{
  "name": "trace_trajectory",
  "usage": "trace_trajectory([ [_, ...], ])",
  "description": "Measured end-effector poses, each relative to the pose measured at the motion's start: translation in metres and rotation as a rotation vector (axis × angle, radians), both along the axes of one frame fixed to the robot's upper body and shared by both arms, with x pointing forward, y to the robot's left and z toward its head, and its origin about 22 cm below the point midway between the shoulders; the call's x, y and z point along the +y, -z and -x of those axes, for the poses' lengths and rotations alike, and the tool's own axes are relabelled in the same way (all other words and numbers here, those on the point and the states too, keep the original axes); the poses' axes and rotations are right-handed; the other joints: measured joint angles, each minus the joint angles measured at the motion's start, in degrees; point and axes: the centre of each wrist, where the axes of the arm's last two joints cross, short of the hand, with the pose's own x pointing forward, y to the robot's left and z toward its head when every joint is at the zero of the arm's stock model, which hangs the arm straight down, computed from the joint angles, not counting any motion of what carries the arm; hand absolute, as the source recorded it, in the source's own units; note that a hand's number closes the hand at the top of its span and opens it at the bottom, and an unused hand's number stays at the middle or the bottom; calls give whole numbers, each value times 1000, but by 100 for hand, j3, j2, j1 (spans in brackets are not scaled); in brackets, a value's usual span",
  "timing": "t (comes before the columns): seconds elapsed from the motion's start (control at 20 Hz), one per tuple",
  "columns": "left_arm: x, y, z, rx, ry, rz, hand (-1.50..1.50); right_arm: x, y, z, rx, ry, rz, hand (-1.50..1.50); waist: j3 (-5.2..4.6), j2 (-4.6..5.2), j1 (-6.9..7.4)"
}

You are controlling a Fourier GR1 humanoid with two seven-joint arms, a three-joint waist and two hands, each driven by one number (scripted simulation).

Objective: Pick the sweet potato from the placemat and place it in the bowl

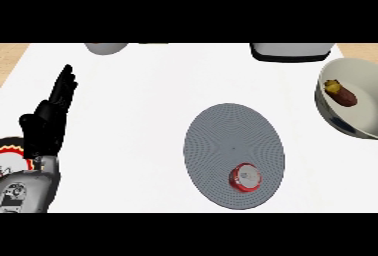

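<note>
Fingers (65,87) are standing straight up on the left hand (46,122), folks, and that black hand is resting wide open at the left edge of the white counter (140,100), holding nothing and touching nothing, its grey forearm (26,192) coming in from the bottom corner. Over at the far right, the sweet potato (341,94) is lying inside the bowl (332,117), brown with a yellowish end, tucked against the left side of the basin. In the middle, the grey oval placemat (221,135) is sitting flat, and a small red-rimmed round thing (246,176) is lying on its lower right part. Along the back edge, a pale rounded vessel (107,48) is peeking in at the left and a white, dark-edged object (289,52) is showing at the right, both cut off by the view. I'm seeing no right hand anywhere.
</note>
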Motion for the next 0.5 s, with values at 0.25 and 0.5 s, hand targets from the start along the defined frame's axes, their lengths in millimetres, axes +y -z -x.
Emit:
trace_trajectory([
  [0.25, -6, 3, -2, 3, -5, 3, 0, -9, 13, 30, -10, -69, -20, -150, -4, -11, -28],
  [0.5, -4, -3, 6, 0, -7, -3, 0, -9, 23, 58, -23, -106, -17, -150, -8, -18, -30],
])
